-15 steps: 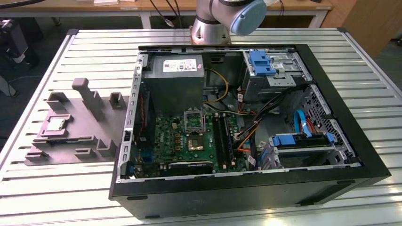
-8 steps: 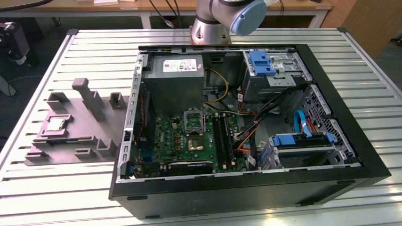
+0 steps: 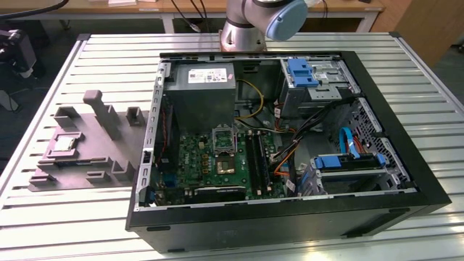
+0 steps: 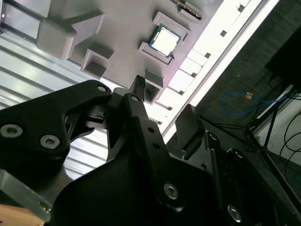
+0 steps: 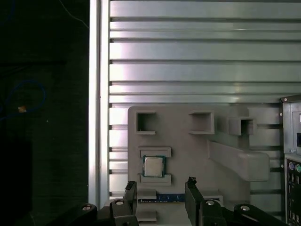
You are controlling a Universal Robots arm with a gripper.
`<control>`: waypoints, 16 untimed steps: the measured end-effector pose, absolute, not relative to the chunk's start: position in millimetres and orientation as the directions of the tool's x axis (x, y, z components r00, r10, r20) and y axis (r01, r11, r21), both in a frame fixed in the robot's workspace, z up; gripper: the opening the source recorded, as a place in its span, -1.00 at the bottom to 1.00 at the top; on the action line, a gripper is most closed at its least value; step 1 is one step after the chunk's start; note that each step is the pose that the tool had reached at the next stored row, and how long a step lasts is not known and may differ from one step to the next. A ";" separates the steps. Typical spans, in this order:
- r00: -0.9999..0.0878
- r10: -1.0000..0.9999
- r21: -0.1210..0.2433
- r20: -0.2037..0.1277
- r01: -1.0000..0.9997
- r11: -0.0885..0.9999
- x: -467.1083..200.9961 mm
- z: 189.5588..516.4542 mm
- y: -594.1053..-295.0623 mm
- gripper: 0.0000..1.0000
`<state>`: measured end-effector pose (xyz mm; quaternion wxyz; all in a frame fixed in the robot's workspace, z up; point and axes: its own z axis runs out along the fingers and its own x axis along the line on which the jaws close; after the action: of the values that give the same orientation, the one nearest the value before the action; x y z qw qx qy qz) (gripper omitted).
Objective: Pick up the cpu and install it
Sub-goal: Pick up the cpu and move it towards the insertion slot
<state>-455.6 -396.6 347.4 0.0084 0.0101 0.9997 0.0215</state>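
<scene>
Closest to the wrist cameras, the two black fingers (image 5: 130, 192) of the jaws stood spread apart with nothing between them, and as far as could be seen they touched nothing. Past their tips lay the one cpu (image 5: 154, 165), a pale silvery square with a darker rim, flat and face up in its seat on the single grey fixture (image 5: 188, 155). In the first wrist view it sat in line with the gap between the fingers. Two low grey brackets (image 5: 155, 152) hemmed the chip in on opposite sides, while its other two sides were open. The second wrist view showed the same cpu (image 4: 164, 40) on the same fixture (image 4: 122, 28), beyond one fingertip (image 4: 138, 81). Further along the fixture stood three square pockets (image 5: 146, 123) in a row and one long slanted post (image 5: 244, 162), well apart from the chip. Beneath it all ran the slatted metal table (image 5: 188, 47), and off its edge a blue cable (image 4: 237, 99) lay on the dark floor. In the exterior view the cpu (image 3: 64, 143) sat near the exterior view's left edge of the fixture (image 3: 80, 163). The one open black computer case (image 3: 290, 223) rested just beside the fixture on the table (image 3: 73, 217), so its side wall (image 3: 150, 136) stood between the chip and the motherboard (image 3: 210, 163). On that board sat one metal-framed socket (image 3: 223, 138) with a dark centre. Deeper in the case were one grey power supply (image 3: 205, 95) and two blue drive caddies (image 3: 302, 72). Farthest off rose the arm's base (image 3: 245, 30).
</scene>
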 end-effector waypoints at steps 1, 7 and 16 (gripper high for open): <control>-1.000 0.020 0.043 -0.016 0.019 0.999 -455.6 346.1 -396.7 0.06; -1.000 0.019 0.043 -0.016 0.018 0.999 -456.1 337.1 -396.7 0.06; -1.000 0.018 0.043 -0.017 0.017 0.999 -456.2 335.7 -396.7 0.06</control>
<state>-456.2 -396.7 335.7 0.0085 0.0089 0.9997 0.0216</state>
